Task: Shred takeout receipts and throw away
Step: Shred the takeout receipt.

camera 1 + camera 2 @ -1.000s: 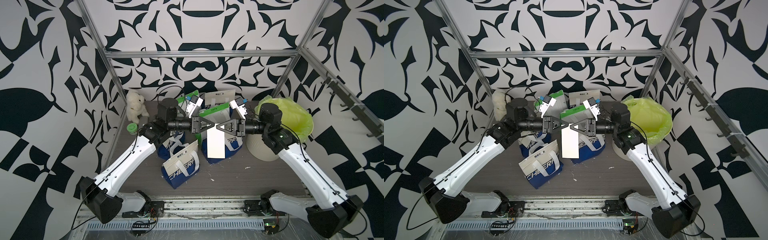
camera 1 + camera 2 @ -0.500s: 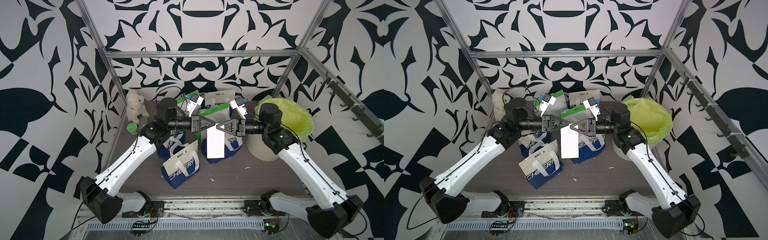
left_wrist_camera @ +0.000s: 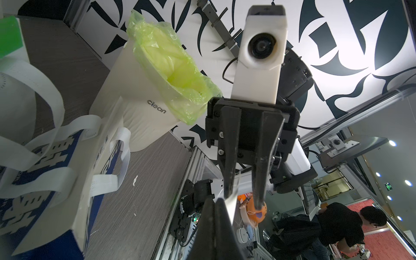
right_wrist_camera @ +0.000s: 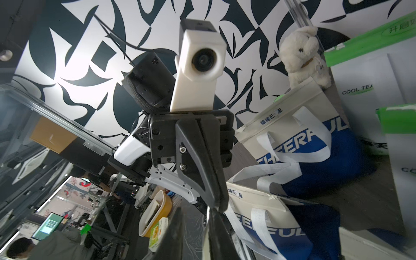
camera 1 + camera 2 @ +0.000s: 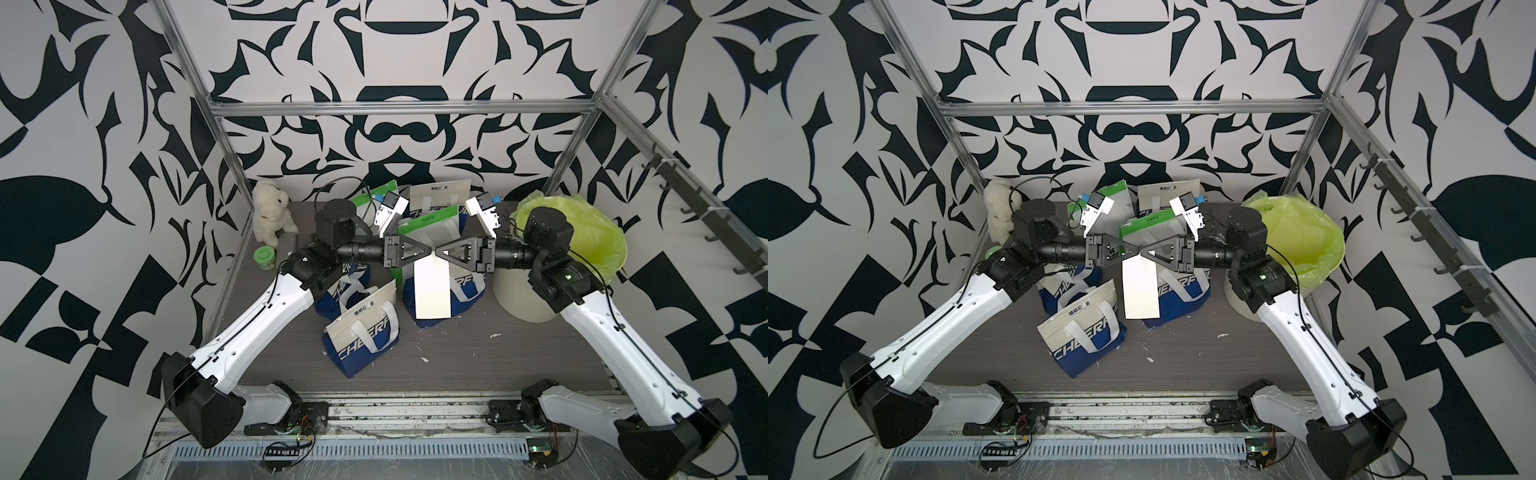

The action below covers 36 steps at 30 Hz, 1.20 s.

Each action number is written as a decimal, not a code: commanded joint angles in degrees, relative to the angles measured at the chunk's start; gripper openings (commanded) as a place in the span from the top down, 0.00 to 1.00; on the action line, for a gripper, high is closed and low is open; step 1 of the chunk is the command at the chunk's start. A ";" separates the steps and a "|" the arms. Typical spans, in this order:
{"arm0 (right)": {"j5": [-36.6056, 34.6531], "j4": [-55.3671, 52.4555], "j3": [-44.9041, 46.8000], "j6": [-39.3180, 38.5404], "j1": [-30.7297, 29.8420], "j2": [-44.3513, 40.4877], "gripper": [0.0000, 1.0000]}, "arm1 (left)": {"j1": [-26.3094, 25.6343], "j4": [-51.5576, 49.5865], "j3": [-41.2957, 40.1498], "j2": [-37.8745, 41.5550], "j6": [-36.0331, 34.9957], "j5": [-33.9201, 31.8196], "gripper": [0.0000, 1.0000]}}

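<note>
The left gripper (image 5: 428, 252) is pinching the top edge of a takeout receipt (image 5: 432, 291), which is hanging above a blue-and-white CHEERFUL bag (image 5: 469, 286). The right gripper (image 5: 440, 252) is facing it at that edge, jaws slightly parted.

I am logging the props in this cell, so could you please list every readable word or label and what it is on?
"clean": on the wall of the white bin.
"CHEERFUL": on the blue-and-white bag, partly behind its handles.
"COOL TEA": on the green-and-white bag.
Chinese characters on the bags' top bands: too small to read surely.
The takeout receipt: no print visible.
</note>
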<state>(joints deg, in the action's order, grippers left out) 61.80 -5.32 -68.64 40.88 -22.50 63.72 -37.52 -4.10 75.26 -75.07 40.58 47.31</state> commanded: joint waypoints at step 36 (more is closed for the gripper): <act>-5.06 -0.68 -1.63 -2.15 -1.80 -0.33 0.95 | -0.98 1.28 -1.25 3.50 -0.94 -1.64 1.00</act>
<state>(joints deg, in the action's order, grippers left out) 57.71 -8.32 -68.66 39.22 -24.10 64.55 -38.26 -4.05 74.94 -74.41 40.47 45.04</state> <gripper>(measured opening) 0.048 0.048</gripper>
